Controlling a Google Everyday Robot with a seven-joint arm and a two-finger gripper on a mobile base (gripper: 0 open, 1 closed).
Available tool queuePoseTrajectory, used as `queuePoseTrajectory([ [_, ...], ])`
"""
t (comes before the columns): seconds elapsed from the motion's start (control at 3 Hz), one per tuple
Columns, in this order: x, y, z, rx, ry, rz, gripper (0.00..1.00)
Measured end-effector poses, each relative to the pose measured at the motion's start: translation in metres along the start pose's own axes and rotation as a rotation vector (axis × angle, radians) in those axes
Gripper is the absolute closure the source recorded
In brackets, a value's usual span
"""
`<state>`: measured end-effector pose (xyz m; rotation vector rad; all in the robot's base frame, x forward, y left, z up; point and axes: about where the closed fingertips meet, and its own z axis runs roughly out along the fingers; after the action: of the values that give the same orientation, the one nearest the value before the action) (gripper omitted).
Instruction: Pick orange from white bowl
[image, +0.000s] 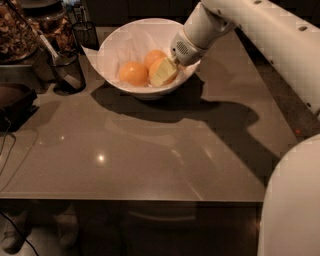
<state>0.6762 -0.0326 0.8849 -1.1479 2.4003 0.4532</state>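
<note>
The white bowl, lined with white paper, stands at the back of the brown table. Three oranges lie in it: one on the left, one at the back and one on the right. My gripper reaches down into the bowl from the right, and its pale tip lies against the right orange, partly covering it. My white arm comes in from the upper right.
A black mesh cup with a utensil stands left of the bowl, and another stands behind it. A container of brown food and a dark object sit at the far left. My white body fills the lower right.
</note>
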Motion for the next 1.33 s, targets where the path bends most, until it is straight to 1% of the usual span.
queuePoseTrajectory([
  [0.33,-0.002,0.008,-0.015,-0.045,-0.071,0.01,1.0],
  [0.67,-0.002,0.008,-0.015,-0.049,-0.073,0.012,1.0],
  [1.0,-0.012,0.024,-0.032,-0.064,-0.107,-0.041,1.0],
  [1.33,-0.015,0.049,-0.062,-0.097,-0.155,-0.084,1.0],
])
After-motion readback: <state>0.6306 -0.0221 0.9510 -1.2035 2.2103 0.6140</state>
